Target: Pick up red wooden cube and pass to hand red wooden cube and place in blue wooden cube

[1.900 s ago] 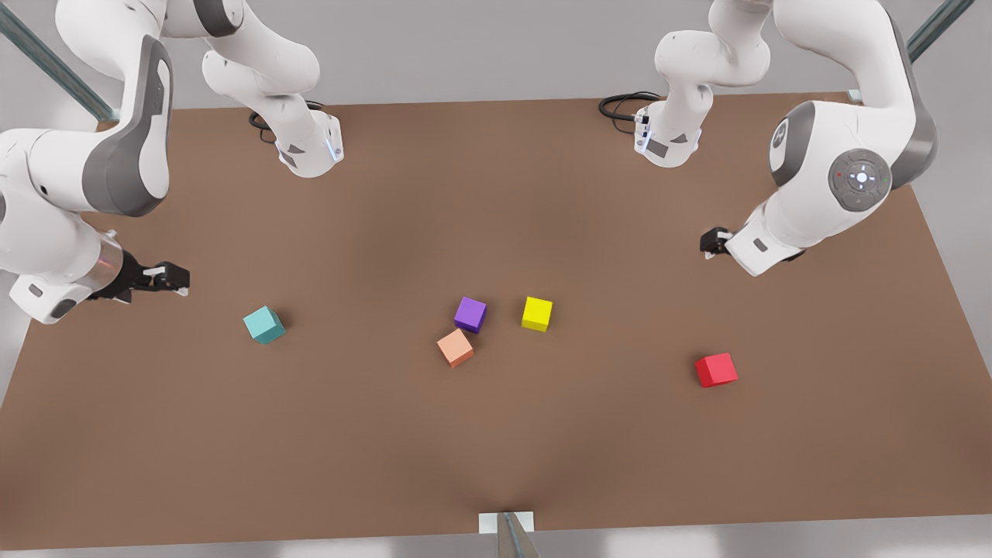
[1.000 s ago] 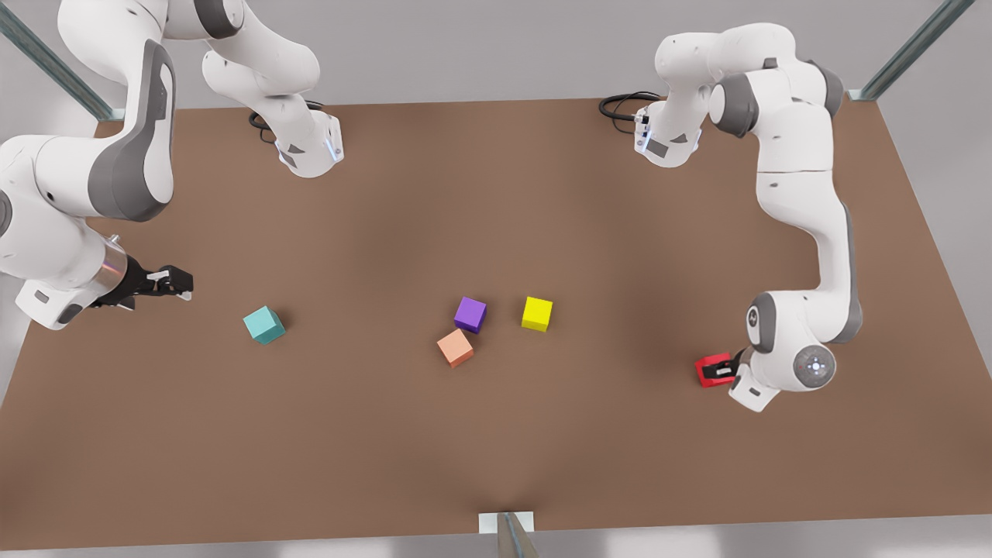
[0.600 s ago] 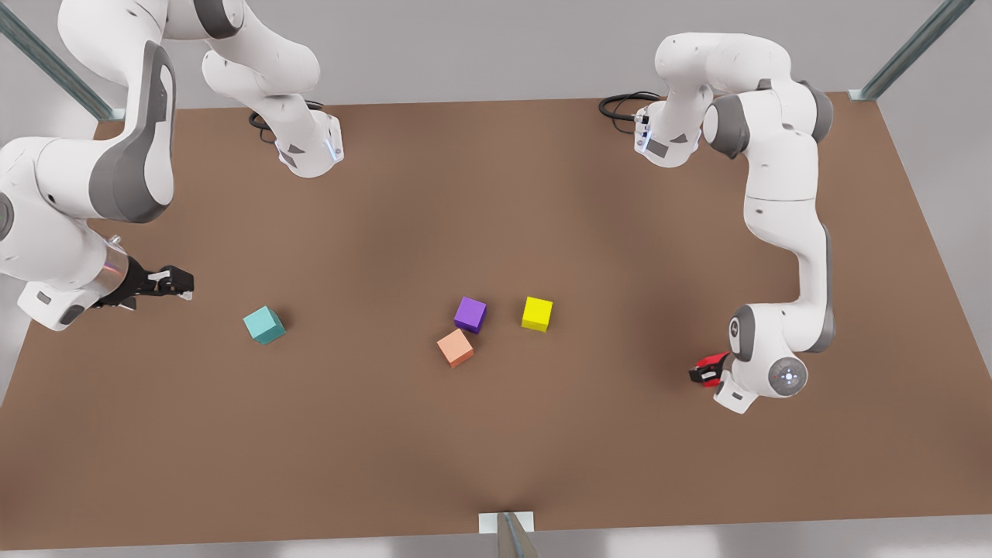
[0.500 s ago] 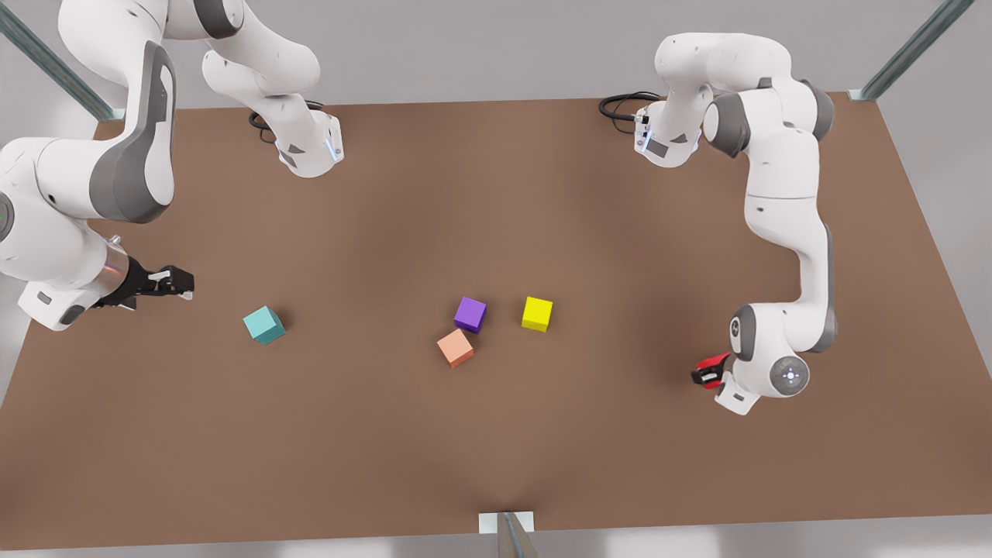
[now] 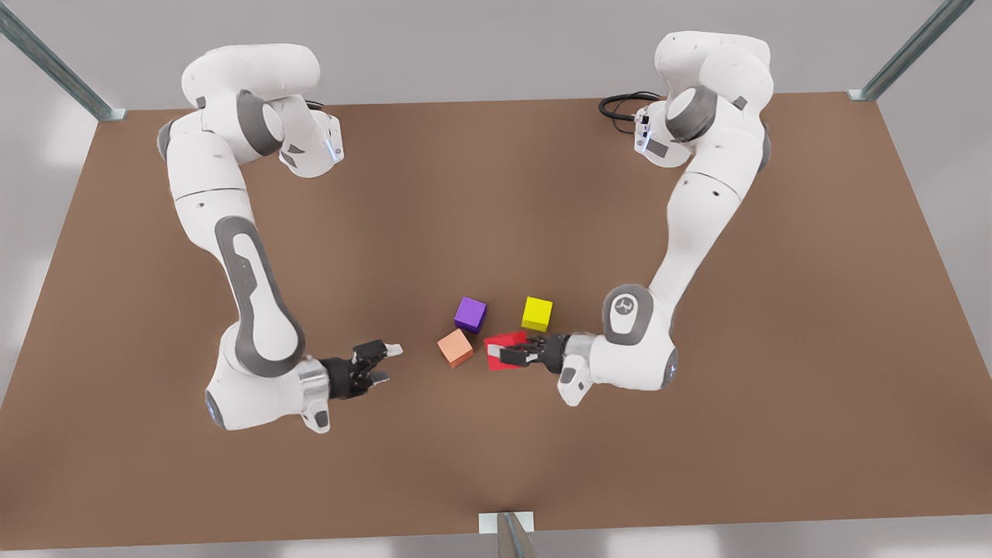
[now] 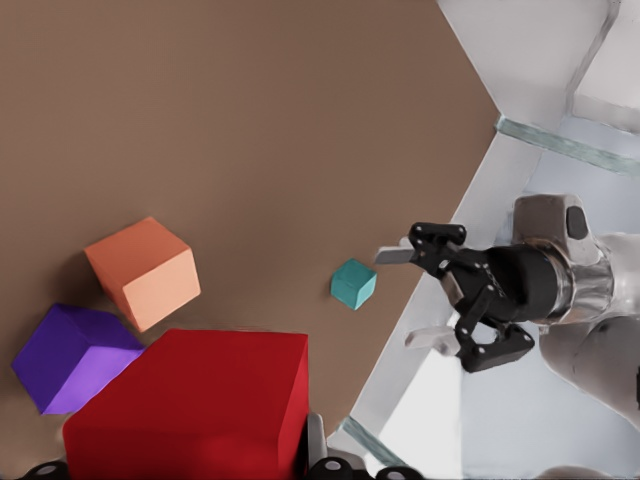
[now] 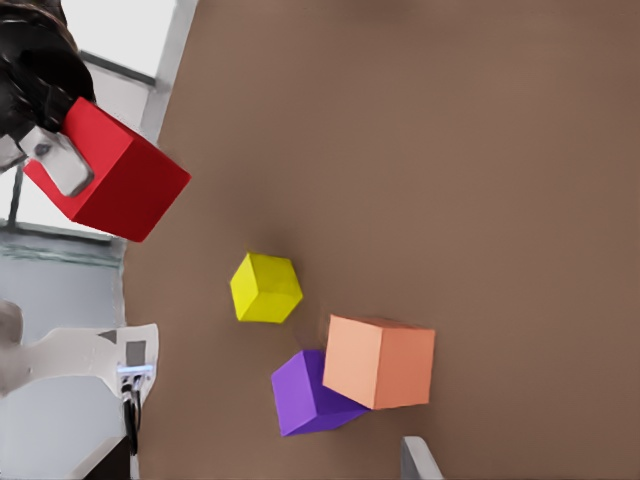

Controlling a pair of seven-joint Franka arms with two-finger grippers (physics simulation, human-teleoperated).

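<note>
Brown surface (image 5: 697, 465) is shared by two white arms and several small cubes. At the front view's left, the right gripper (image 5: 385, 363) is held low with its fingers spread and nothing between them, pointed toward the middle. The blue wooden cube (image 6: 353, 283) is seen in the left wrist view lying on the surface beyond that gripper, well apart from the other cubes. Next along, a salmon-orange cube (image 5: 455, 347) and a purple cube (image 5: 470, 314) lie close together, directly between the two grippers. The red wooden cube (image 5: 508, 350) is pinched by the fingers of the left gripper (image 5: 508, 356), just beside the salmon-orange cube, with a yellow cube (image 5: 536, 313) near behind it. If the handover is made low, the salmon-orange or purple cube could be knocked by either gripper. The red wooden cube could be dropped if it is released before the spread fingers are closed on it.
</note>
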